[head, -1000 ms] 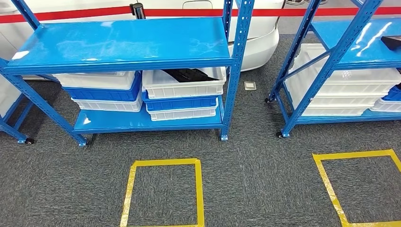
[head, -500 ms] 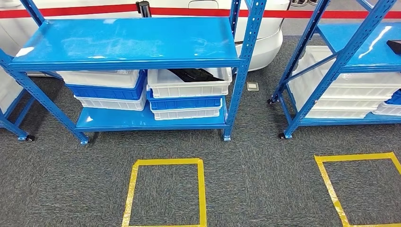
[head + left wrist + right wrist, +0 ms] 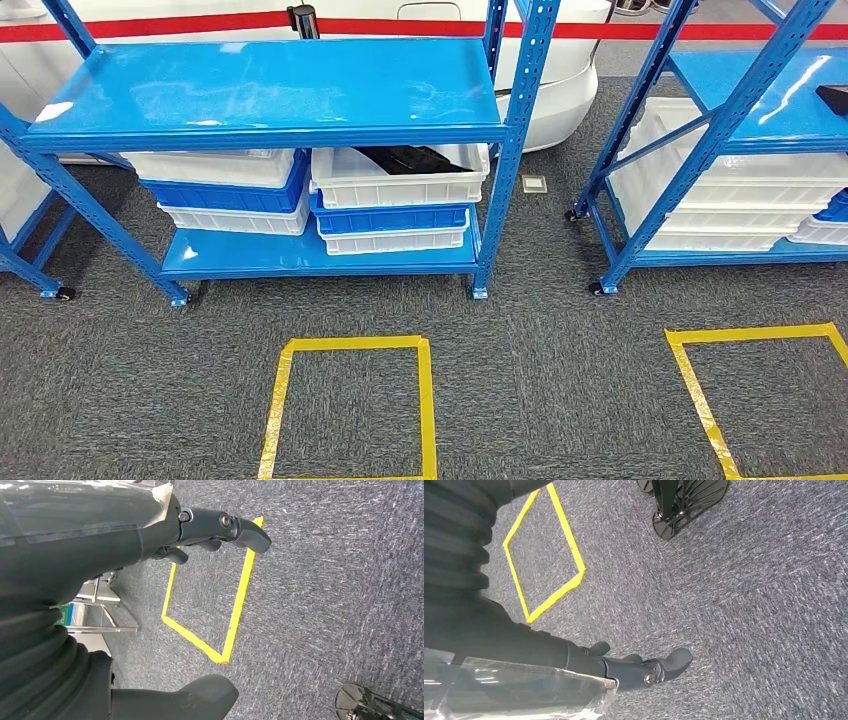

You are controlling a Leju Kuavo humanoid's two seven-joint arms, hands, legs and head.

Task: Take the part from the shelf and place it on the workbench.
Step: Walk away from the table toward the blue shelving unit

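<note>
Your robot's left hand (image 3: 210,535) hangs over grey carpet (image 3: 560,380), fingers (image 3: 250,532) loosely extended and apart, grasping nothing; a yellow tape square (image 3: 230,625) lies on the floor beneath it. Your right hand (image 3: 634,667) hangs the same way, fingers (image 3: 674,661) released and empty, above the carpet near another corner of yellow tape (image 3: 559,587).

From the head view, you face a blue shelf (image 3: 270,90) on castors, its top deck bare and glossy. On its lower deck stand two stacks of white and blue bins. The dark part (image 3: 405,158) lies in the top white bin (image 3: 400,180) of the right-hand stack, just under the top deck. A second blue rack (image 3: 740,110) stands well apart to the right, holding more white bins. A yellow square (image 3: 350,405) is taped on the carpet in front of the shelf.
</note>
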